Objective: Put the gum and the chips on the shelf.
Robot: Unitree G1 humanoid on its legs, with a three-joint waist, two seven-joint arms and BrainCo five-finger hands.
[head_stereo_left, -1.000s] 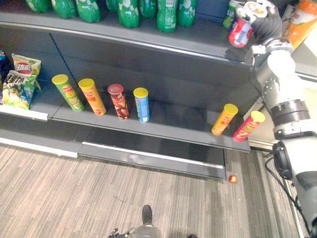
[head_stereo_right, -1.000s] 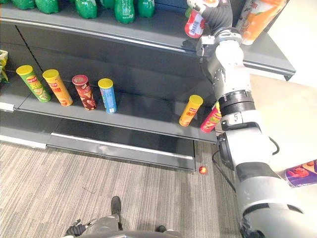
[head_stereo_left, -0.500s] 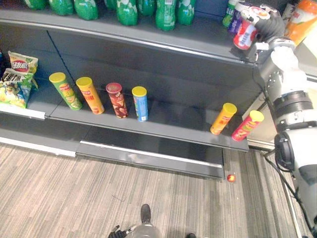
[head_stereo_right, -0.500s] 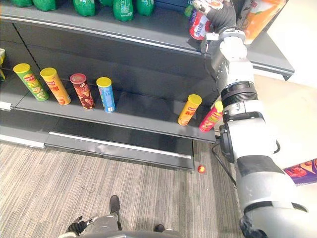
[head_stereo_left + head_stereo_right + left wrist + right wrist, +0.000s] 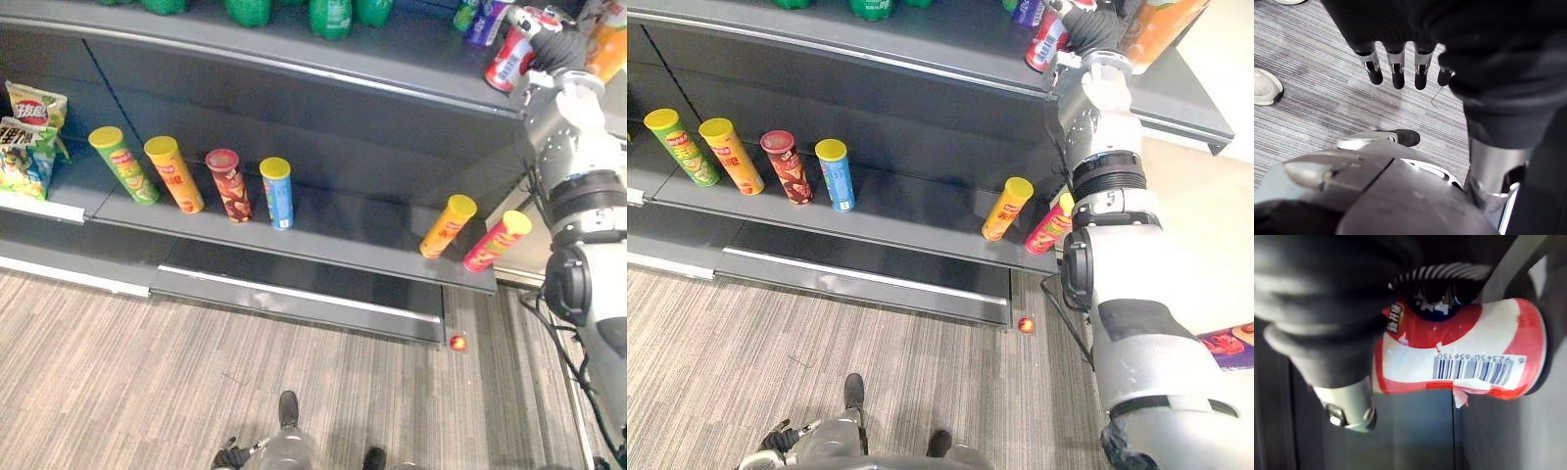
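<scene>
Up in the upper right of the left eye view, the right hand (image 5: 551, 37) holds a red-and-white gum canister (image 5: 509, 61) over the right end of the top shelf (image 5: 294, 59). In the right wrist view its fingers are clamped round the canister, the silver-tipped thumb (image 5: 1347, 406) lying past its left end, away from the barcode. The canister is tilted. Whether its base touches the shelf cannot be told. A purple can (image 5: 487, 18) stands just beside it on the same shelf, and an orange package (image 5: 609, 44) sits at the far upper right corner. Green bottles (image 5: 331, 14) line the top edge of the frame.

On the middle shelf (image 5: 343, 230), six chip tubes stand leaning. Four are left of centre, close together in a row: green (image 5: 118, 164), yellow (image 5: 174, 174), dark red (image 5: 229, 185) and blue (image 5: 277, 193). Well apart from them, at the right end, an orange tube (image 5: 447, 225) and a pink tube (image 5: 497, 241) lean side by side near the shelf's front edge. Chip bags (image 5: 27, 137) sit at the left edge of the frame.

A small red ball (image 5: 458, 343) lies on the striped carpet (image 5: 118, 372) below the shelving's right corner.

The left hand (image 5: 1396, 54) hangs over the carpet, fingers straight, slightly apart and holding nothing. A pale shoe (image 5: 1265, 87) shows at the left edge of that wrist view.
</scene>
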